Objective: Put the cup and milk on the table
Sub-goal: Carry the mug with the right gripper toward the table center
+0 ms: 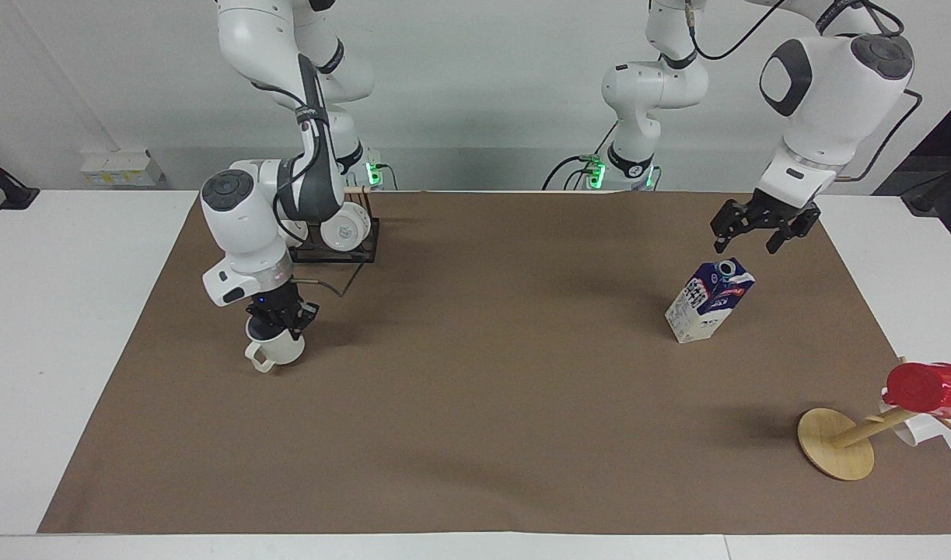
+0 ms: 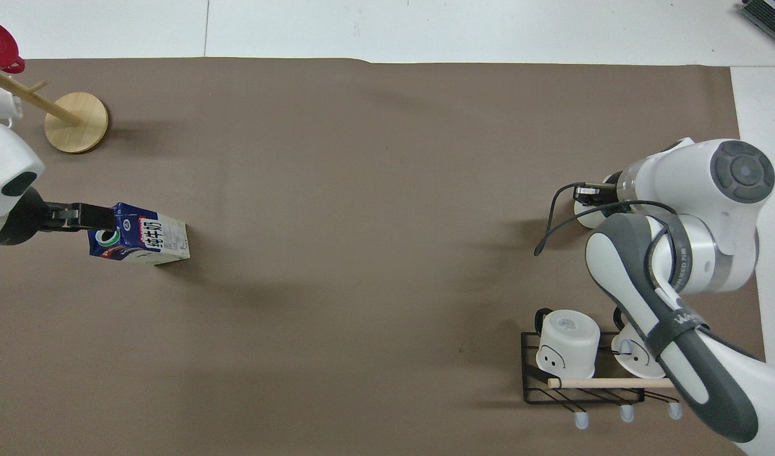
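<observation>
The cream cup [image 1: 275, 351] is upright at the right arm's end of the table [image 1: 55, 311], its handle pointing toward that end. My right gripper [image 1: 282, 325] comes down from above and is shut on the cup's rim. In the overhead view the right arm hides most of the cup [image 2: 587, 215]. I cannot tell whether its base touches the brown sheet. The blue and white milk [image 1: 708, 303] stands on the sheet toward the left arm's end. My left gripper [image 1: 763, 231] hangs open just above the milk [image 2: 143, 237], not touching it.
A black wire rack [image 1: 366, 241] with two white mugs [image 2: 568, 345] stands near the right arm's base. A wooden mug tree [image 1: 837, 443] carrying a red cup [image 1: 926, 387] and a white mug stands far from the robots at the left arm's end.
</observation>
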Robot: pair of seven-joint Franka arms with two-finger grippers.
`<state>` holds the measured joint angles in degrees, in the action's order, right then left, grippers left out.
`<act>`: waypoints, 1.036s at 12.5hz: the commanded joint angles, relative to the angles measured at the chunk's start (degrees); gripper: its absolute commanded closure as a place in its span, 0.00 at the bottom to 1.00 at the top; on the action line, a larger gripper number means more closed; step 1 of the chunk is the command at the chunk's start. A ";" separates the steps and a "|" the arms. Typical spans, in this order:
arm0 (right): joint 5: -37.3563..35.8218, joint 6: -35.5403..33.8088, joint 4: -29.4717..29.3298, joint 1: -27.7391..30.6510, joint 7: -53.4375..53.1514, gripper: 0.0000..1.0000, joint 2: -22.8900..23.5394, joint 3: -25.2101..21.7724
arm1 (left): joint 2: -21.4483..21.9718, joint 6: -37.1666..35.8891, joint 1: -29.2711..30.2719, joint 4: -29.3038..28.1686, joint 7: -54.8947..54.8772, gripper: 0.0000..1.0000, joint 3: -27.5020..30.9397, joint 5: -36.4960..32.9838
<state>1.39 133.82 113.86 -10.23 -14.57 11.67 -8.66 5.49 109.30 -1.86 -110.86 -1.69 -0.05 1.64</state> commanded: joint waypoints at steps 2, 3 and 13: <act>1.15 -2.32 -5.04 -3.56 -12.64 1.00 0.81 0.75 | -0.39 7.57 -1.12 -5.14 0.11 0.00 0.57 -1.12; 1.15 -3.90 -6.27 -4.96 -16.42 1.00 0.81 0.75 | -0.66 9.60 -1.04 -6.28 0.11 0.00 0.57 -1.12; -3.85 -6.90 -11.03 -24.83 -49.49 1.00 4.40 0.66 | -3.91 15.51 -0.86 -9.46 -0.07 0.00 0.57 -1.12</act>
<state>-1.22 128.41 105.32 -33.41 -60.71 13.90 -7.82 0.68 123.98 -1.99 -119.05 -1.69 -0.10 1.63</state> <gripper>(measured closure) 0.960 0.000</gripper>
